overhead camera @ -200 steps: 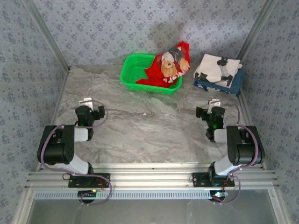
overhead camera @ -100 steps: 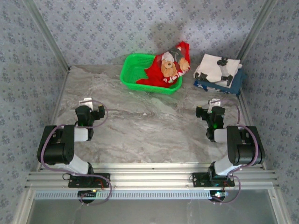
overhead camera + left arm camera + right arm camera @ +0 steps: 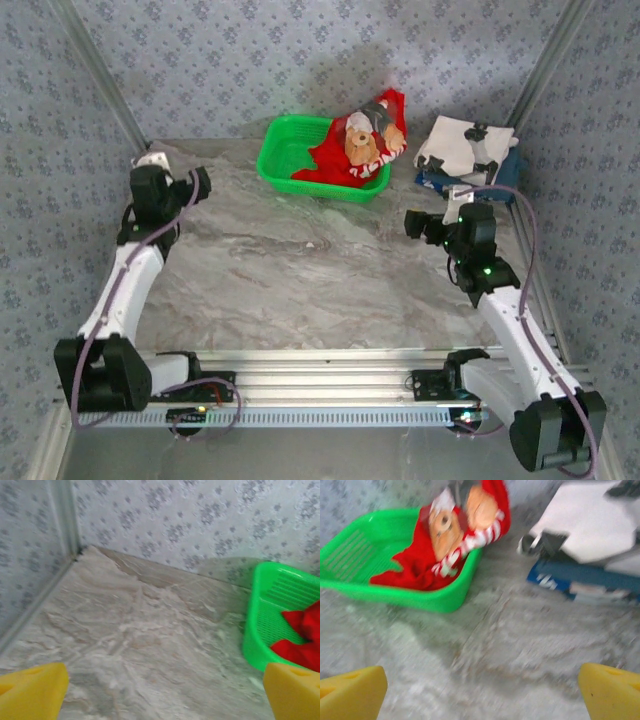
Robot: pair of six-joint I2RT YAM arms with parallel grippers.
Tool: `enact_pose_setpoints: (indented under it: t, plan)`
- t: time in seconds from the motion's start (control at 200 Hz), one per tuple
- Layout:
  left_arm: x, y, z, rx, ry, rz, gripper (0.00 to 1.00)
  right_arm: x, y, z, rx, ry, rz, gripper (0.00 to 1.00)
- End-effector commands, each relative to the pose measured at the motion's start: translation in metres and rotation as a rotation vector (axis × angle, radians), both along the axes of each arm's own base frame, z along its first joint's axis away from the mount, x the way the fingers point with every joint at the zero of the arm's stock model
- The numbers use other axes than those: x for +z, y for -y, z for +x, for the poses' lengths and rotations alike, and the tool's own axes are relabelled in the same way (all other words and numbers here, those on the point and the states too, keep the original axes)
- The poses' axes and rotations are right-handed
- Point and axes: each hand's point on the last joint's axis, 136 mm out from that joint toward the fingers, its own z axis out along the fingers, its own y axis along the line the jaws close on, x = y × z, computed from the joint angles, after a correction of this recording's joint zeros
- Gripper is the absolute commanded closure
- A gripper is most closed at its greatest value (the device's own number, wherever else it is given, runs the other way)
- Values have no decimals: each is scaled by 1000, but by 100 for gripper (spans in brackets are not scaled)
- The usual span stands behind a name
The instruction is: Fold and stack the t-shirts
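Both arms have unfolded upward (from tucked), left gripper [image 3: 152,160] and right gripper [image 3: 462,192] spread open.

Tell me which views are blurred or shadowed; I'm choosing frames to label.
Top external: sharp and evenly lit, with a soft shadow on the back wall above the green basket. Right wrist: smeared throughout, the red t-shirt, white t-shirt and navy t-shirt losing their edges. Left wrist: slightly soft, the table grain still readable.
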Motion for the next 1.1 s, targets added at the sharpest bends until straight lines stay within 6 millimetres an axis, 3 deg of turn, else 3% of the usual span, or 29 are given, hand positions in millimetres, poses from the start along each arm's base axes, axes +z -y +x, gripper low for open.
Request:
enact_pose_setpoints:
  t: [0.0, 0.08, 0.18, 0.4, 0.49, 0.515, 0.66, 0.779, 0.949, 1.029, 1.094]
  plan:
    - [-31, 36, 0, -115, -249, -129, 0, -18, -24, -34, 94, -219, 106, 0]
    - [-26, 62, 21, -202, -283, -157, 0, -9, -33, -32, 133, -246, 143, 0]
    - [-33, 86, 47, -251, -355, -160, 0, -2, -41, -22, 150, -293, 162, 0]
    - [-59, 134, 103, -311, -426, -182, 1, 11, -69, 7, 228, -327, 210, 0]
    - [-84, 153, 120, -324, -474, -177, 5, 14, -79, 15, 248, -352, 213, 0]
    - [-84, 156, 128, -320, -465, -173, 6, 27, -82, 20, 254, -329, 215, 0]
    - [-128, 152, 145, -251, -558, -142, 11, 43, -88, 29, 264, -323, 224, 0]
    - [-147, 146, 160, -208, -577, -97, 14, 50, -89, 31, 269, -344, 222, 0]
    - [-168, 138, 166, -167, -636, -46, 24, 57, -81, 52, 252, -343, 189, 0]
    - [-179, 133, 161, -159, -671, -22, 34, 54, -67, 71, 193, -353, 201, 0]
    - [-186, 130, 154, -168, -700, -13, 54, 47, -54, 89, 146, -374, 214, 0]
